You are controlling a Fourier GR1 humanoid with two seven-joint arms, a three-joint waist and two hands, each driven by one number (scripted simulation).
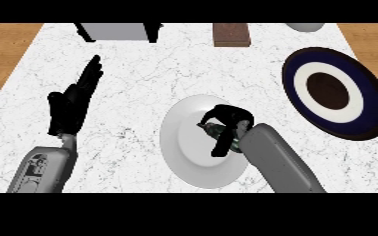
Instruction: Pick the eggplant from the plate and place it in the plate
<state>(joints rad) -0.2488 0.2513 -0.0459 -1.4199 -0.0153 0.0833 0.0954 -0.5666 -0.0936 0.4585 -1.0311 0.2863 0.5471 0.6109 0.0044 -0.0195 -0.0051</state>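
- Grasping looks to be the step in hand: the robot's black right hand (227, 120) is down over the plain white round plate (181, 145), its fingers curled round a small dark object with a greenish end, which I take to be the eggplant (219, 131) (the hand hides most of it).
- Eggplant and hand both sit over the white plate's right half; whether the eggplant has left the plate or rests on it, I cannot tell.
- Off to the right, well apart, lies the dark blue round plate with a white ring and brown centre (328, 92), which I judge to be where the eggplant must go.
- Next move, as I read it: lift clear of the white plate's rim, carry right and away toward the far side of the white marble surface (133, 80), then lower over the brown centre before opening.
- The black left hand (72, 100) rests open at the view's left, fingers straight, holding nothing.
- Along the far edge stand a grey box (117, 31), a brown block (231, 34) and a pale rounded object (304, 26) cut off by the view.
- No brand, label or writing can be read anywhere.
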